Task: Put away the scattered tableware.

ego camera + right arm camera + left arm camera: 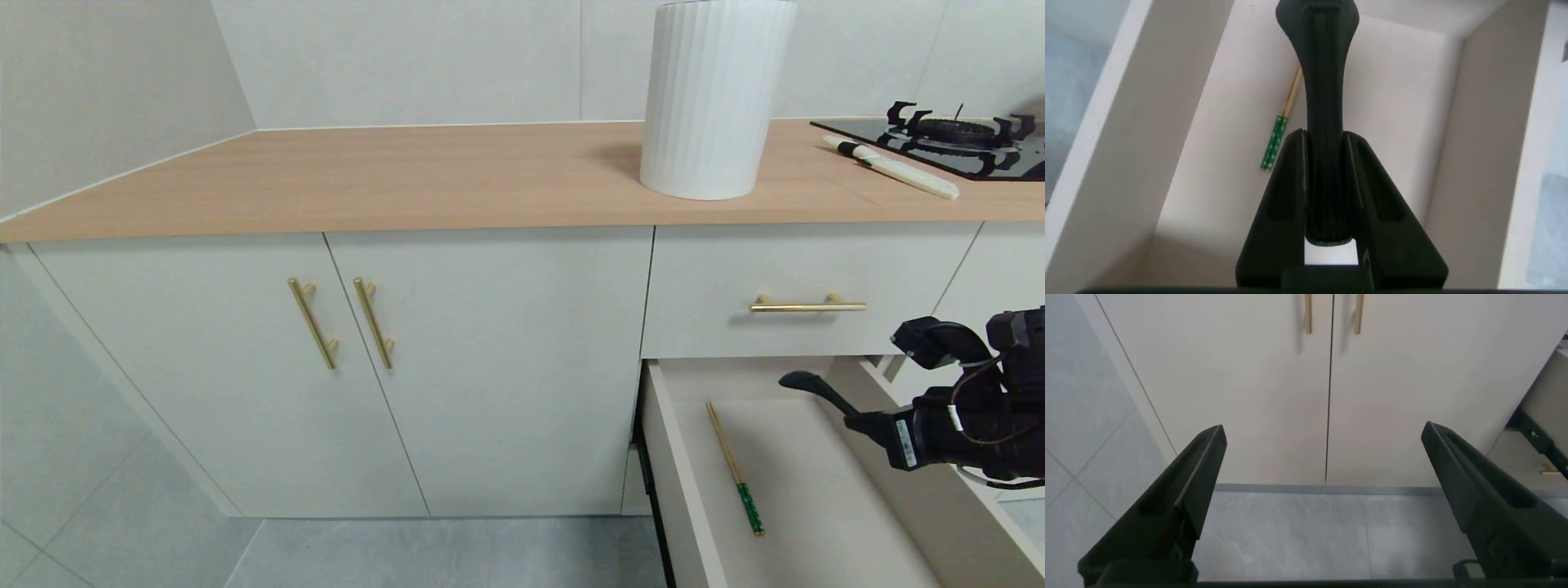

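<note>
My right gripper [867,425] hangs over the open drawer [663,457] at the lower right, shut on a black utensil [816,389] whose rounded end sticks out toward the cabinet. From the right wrist, the black utensil [1319,98] runs straight out between the fingers of the right gripper [1324,159], above the drawer floor. A pair of wooden chopsticks [735,467] with green ends lies inside the drawer, also seen as chopsticks [1282,122] beside the utensil. My left gripper [1323,434] is open and holds nothing, low before the cabinet doors [1331,384].
On the wooden counter [424,175] stand a tall white ribbed container [710,98] and a pale knife [894,167] next to the black gas hob [959,135]. A shut drawer with a gold handle [807,306] sits above the open one. Grey floor tiles lie below.
</note>
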